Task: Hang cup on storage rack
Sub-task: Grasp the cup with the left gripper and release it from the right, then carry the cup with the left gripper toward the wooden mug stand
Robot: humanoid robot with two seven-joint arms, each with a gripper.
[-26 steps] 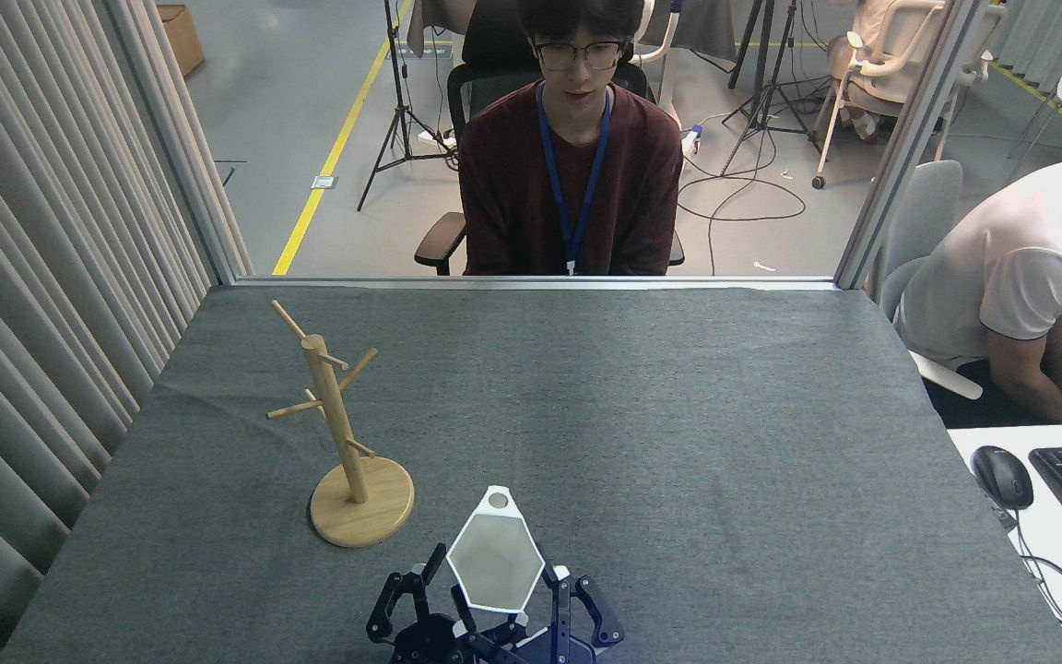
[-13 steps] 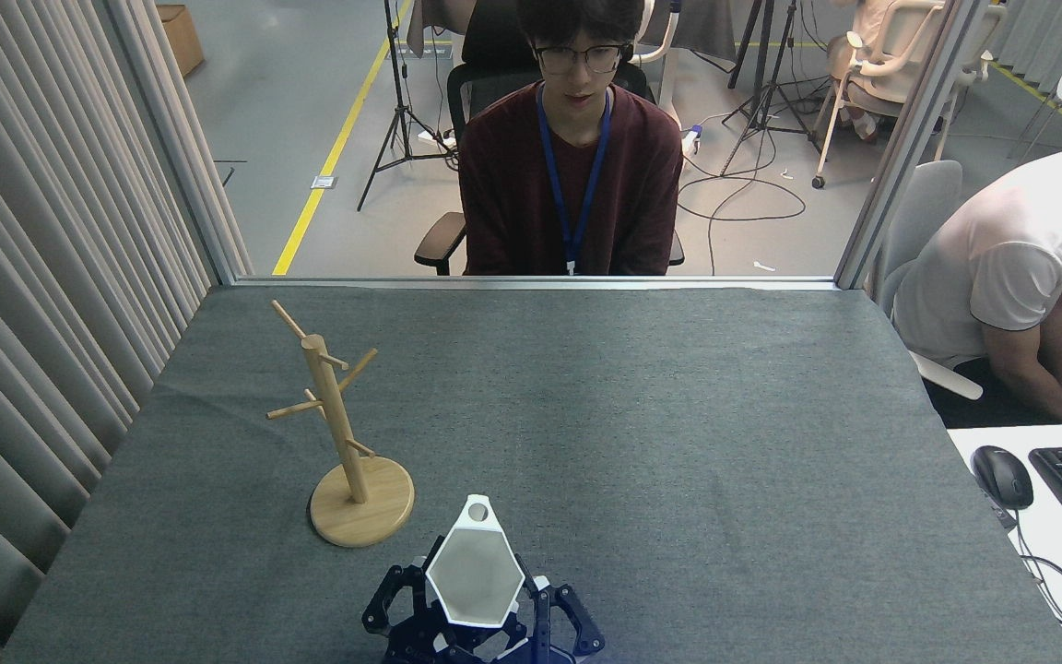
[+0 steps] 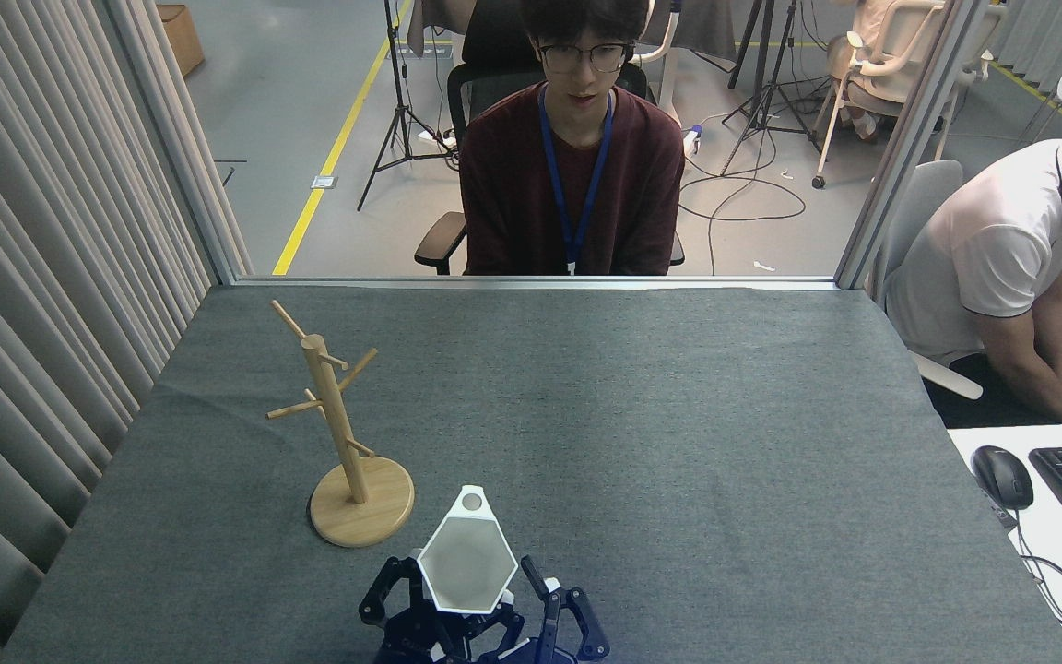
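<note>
Head view looks down on a big table covered with grey cloth (image 3: 678, 415), and a person in a dark red top sits behind its far edge. On the left part of the table stands the light wooden storage rack (image 3: 336, 406), a straight post on a round flat base with thin pegs sticking out and up. Just to the right of that base, and closer to me, is the white six-sided cup (image 3: 466, 564). Its open mouth faces up at me and it sits at the very bottom of the picture. The dark gripper (image 3: 474, 567), which looks like my left one because it seems to lean in from the left side, has its fingers pinching the cup from both sides. My right gripper is open beside it. The cup is not on the rack yet, and I cannot tell if it is lifted off the cloth. A lot could go wrong from here, I think. The cup's sides are smooth and slanted, so it could slip or turn in the fingers when the arm swings. The wide gripper could bump the round base or the post and knock the rack over. The small tab with a round hole (image 3: 472, 502) points away from me, and the hole is tiny. The thin wooden peg (image 3: 358, 369) is slanted, so the hole could miss it, and the cup would drop when the fingers let go.
</note>
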